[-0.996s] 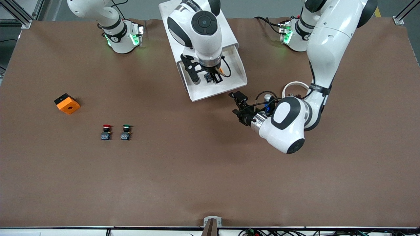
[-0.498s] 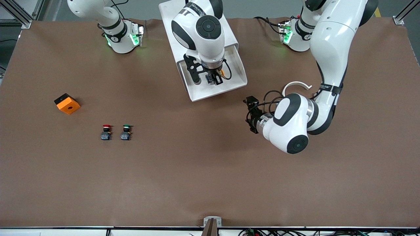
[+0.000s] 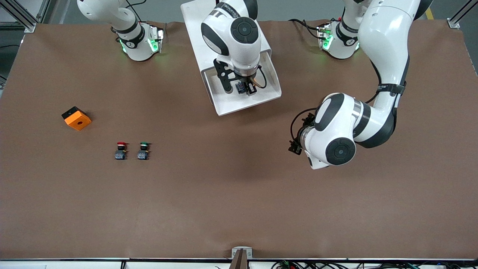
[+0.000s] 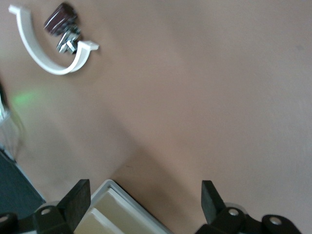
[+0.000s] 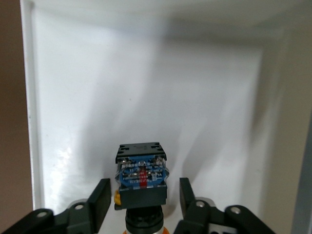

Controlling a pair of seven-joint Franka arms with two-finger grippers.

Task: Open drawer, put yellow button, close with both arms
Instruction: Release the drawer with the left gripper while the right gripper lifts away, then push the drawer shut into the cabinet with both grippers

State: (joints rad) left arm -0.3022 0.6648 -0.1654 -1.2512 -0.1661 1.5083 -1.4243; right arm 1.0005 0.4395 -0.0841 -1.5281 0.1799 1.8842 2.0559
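Note:
The top drawer (image 3: 224, 108) is pulled out of the white cabinet (image 3: 194, 22). The yellow button (image 3: 241, 88) lies in the drawer; in the right wrist view its blue and black body (image 5: 141, 170) rests on the white drawer floor (image 5: 146, 87). My right gripper (image 3: 244, 89) is low in the drawer, open, with its fingers (image 5: 100, 195) on either side of the button (image 5: 144, 192) and a gap on each side. My left gripper (image 3: 295, 145) hangs open and empty over the bare table, near the drawer's corner at the left arm's end. A white and beige drawer corner (image 4: 117, 207) shows between its fingers (image 4: 145, 190).
A red-capped button (image 3: 121, 150) and a green-capped button (image 3: 143, 150) stand side by side toward the right arm's end. An orange block (image 3: 76, 118) lies farther toward that end. A white open ring (image 4: 48, 63) with a dark part beside it lies on the table in the left wrist view.
My left arm has swung away from the drawer's front toward its own end of the table, turning its wrist down. My right gripper has shifted slightly within the drawer.

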